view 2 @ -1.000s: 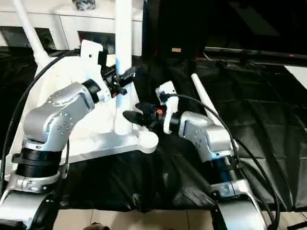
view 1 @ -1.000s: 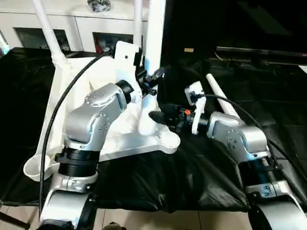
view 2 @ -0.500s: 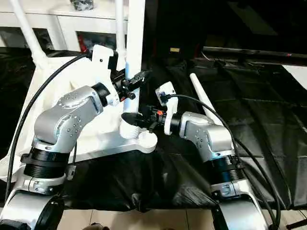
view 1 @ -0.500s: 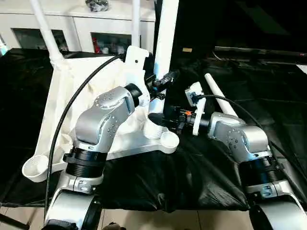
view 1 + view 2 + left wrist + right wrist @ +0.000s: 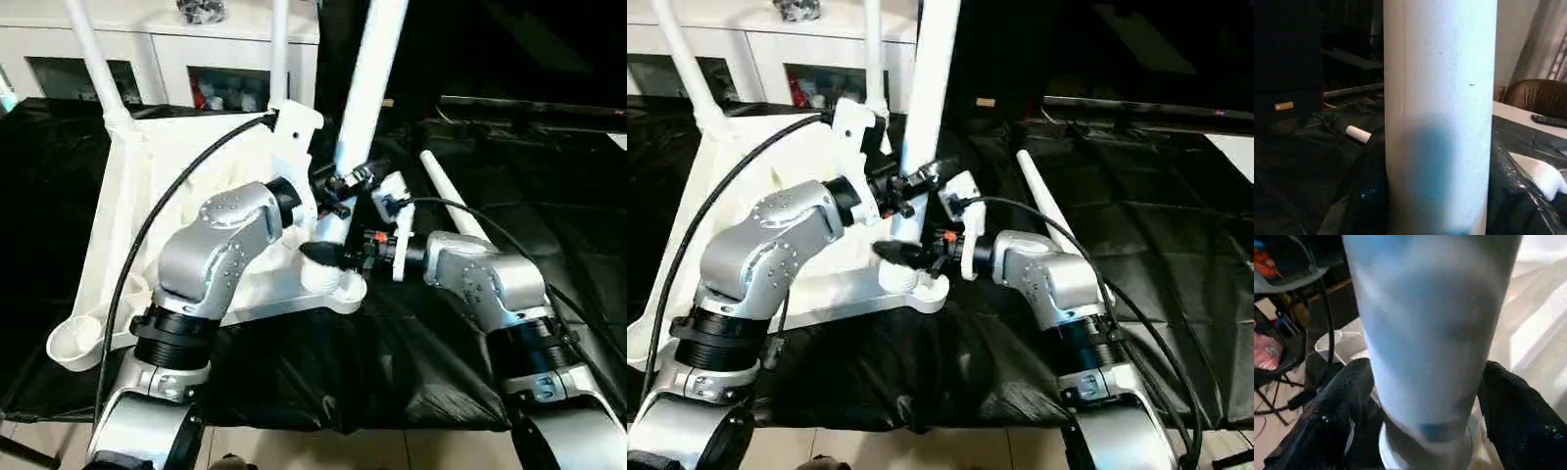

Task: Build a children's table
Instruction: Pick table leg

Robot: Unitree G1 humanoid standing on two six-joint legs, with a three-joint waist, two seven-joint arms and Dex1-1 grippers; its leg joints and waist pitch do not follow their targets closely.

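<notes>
Where both claws meet, leg (image 5: pixel 364 93) stands clamped.

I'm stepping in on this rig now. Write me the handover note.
Left gripper: shut on the leg above its foot.
Right gripper: around the same leg's base.
Tabletop lies upside down on the black cover. Two far legs stand in their sockets; this third leans over the near right socket. Fourth leg lies loose beside it.
Left: straighten and seat this leg, then fit the last into the near left socket.
</notes>
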